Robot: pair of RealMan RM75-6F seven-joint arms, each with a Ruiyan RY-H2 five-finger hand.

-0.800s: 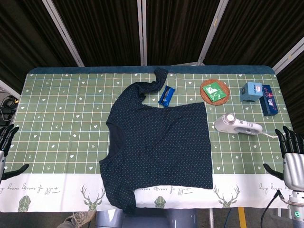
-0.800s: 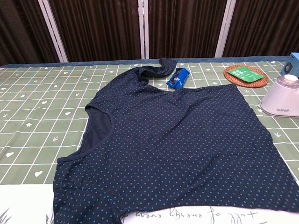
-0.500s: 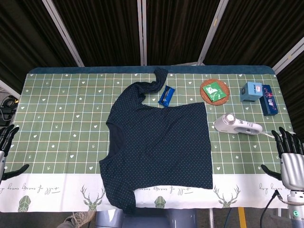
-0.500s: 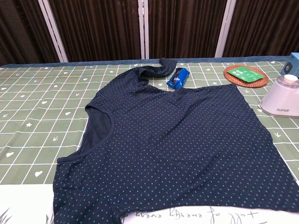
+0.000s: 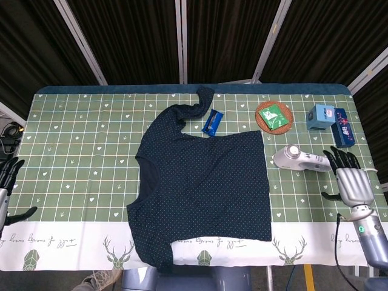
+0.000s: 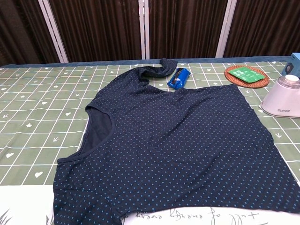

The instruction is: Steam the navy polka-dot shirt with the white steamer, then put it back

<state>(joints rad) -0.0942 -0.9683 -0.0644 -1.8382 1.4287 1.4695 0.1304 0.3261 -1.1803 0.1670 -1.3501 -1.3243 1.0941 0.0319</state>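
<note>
Progress: barely begun, as I judge it; the white steamer (image 5: 302, 160) lies on its side on the tabletop (image 5: 73, 151), not yet picked up, and no steaming has been done.
Left to do: grasp the steamer, pass it over the shirt, then set it back at the right of the tabletop.
Shirt: the navy polka-dot shirt (image 5: 203, 188) lies spread flat mid-tabletop, its hem toward the steamer, one sleeve curled up at the far edge, and a lower corner hanging over the near edge.
Steamer: just right of the shirt's hem and apart from it, handle pointing right; the chest view shows only its head at the frame's right edge.
Right robot hand (image 5: 350, 180): empty, fingers spread wide, fingertips just beside the handle end; I cannot tell whether they touch it.
Left robot hand (image 5: 7, 185): at the left edge, off the tabletop, fingers apart, holding nothing.
Change: the right robot hand has moved down and inward from the tabletop's lower right corner toward the steamer handle; shirt, steamer and left robot hand are unchanged.
Nearby: a blue packet (image 5: 212, 121) beside the curled sleeve, a woven coaster (image 5: 274, 116) with a green card, and blue boxes (image 5: 330, 121) at the far right.
</note>
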